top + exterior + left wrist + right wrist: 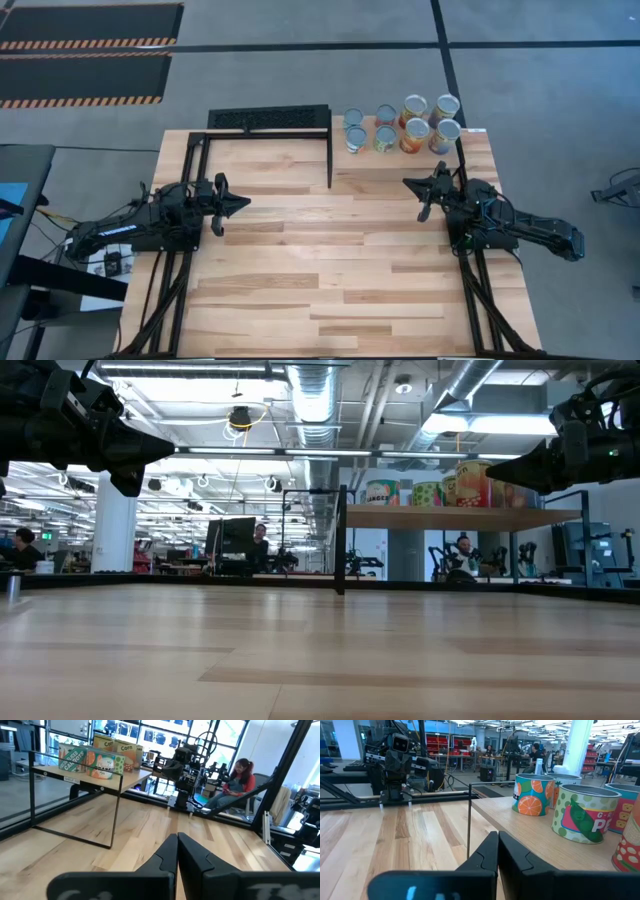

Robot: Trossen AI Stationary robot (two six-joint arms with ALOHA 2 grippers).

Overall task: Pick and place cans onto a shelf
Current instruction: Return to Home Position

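Several cans (400, 125) with orange, green and red labels stand upright on their bottoms on a raised wooden shelf board (460, 516) at the table's far right. They also show in the left wrist view, cans (95, 757), and close by in the right wrist view, cans (580, 812). My left gripper (245, 203) hovers shut over the table's left side, pointing level toward the middle. My right gripper (408, 183) hovers shut on the right, just nearer than the shelf, its fingertips (497, 836) together. Neither holds anything.
A black mesh rack (270, 118) lies at the far edge, with a thin black frame (330, 160) standing beside the shelf. Bare wooden tabletop (320, 260) spreads between the arms. A person (240, 775) sits in the room beyond the table.
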